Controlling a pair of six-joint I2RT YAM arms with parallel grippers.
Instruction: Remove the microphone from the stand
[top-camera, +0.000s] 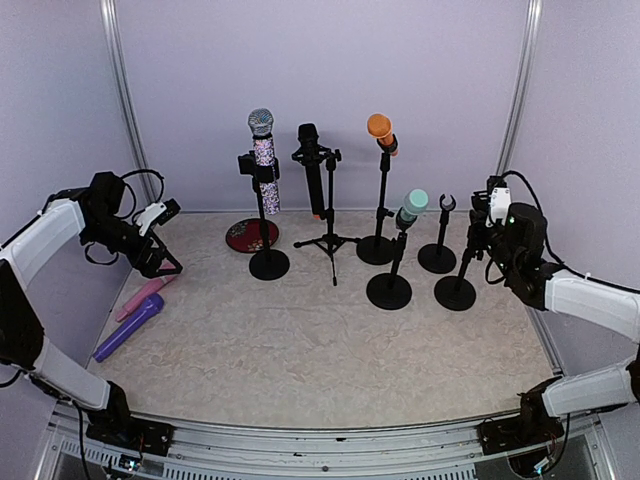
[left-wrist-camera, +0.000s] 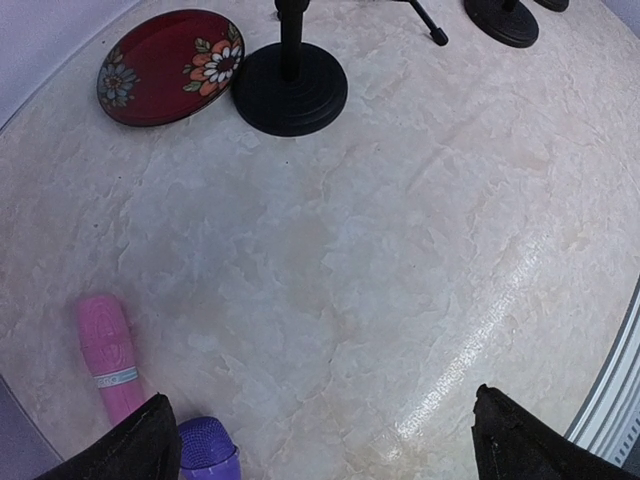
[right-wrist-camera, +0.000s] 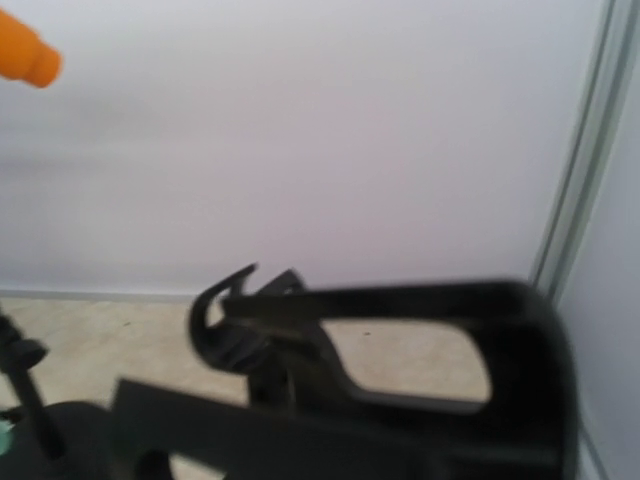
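Nearest lens in left wrist view: black fingertips of left gripper, spread wide apart, holding nothing, above marbled table. By left fingertip, flat on table: pink microphone and purple microphone, side by side near left edge. Further back, red floral plate just beside round-base stand with glitter microphone upright in clip. Also clipped in stands: black microphone on tripod, orange microphone, teal microphone. All four in back half of table, well apart from left gripper. Right gripper up at top of bare-clip stand on right side; wrist view blurred, cannot tell fingers apart or together.
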